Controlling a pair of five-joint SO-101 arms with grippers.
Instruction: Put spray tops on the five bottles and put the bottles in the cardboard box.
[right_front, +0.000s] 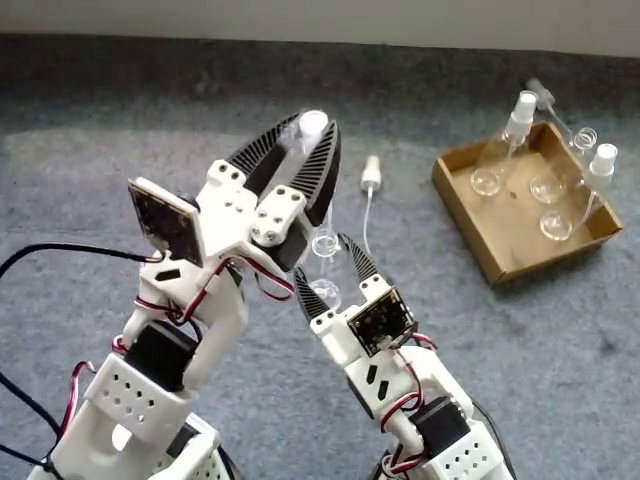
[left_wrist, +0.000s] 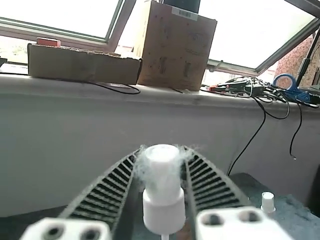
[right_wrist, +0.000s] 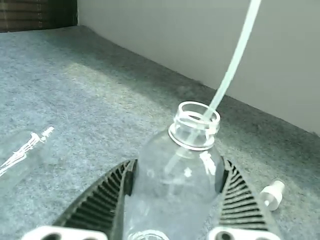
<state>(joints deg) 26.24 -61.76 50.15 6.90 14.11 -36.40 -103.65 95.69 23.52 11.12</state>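
Note:
My left gripper (right_front: 312, 138) is shut on a white spray top (right_front: 313, 122), held up above the carpet; in the left wrist view the spray top (left_wrist: 162, 192) sits between the ribbed fingers (left_wrist: 112, 185). Its thin tube (right_wrist: 235, 60) runs down into the open neck of a clear bottle (right_wrist: 182, 170). My right gripper (right_wrist: 178, 167) is shut on that bottle (right_front: 325, 262), just below the left gripper. The cardboard box (right_front: 480, 225) at the right holds three bottles, two with spray tops (right_front: 524, 106) and one with a bare neck (right_front: 585, 137).
A loose spray top (right_front: 371, 172) with its tube lies on the grey carpet between the grippers and the box. Another clear bottle (right_wrist: 20, 155) lies on the carpet. A pale wall runs along the far edge.

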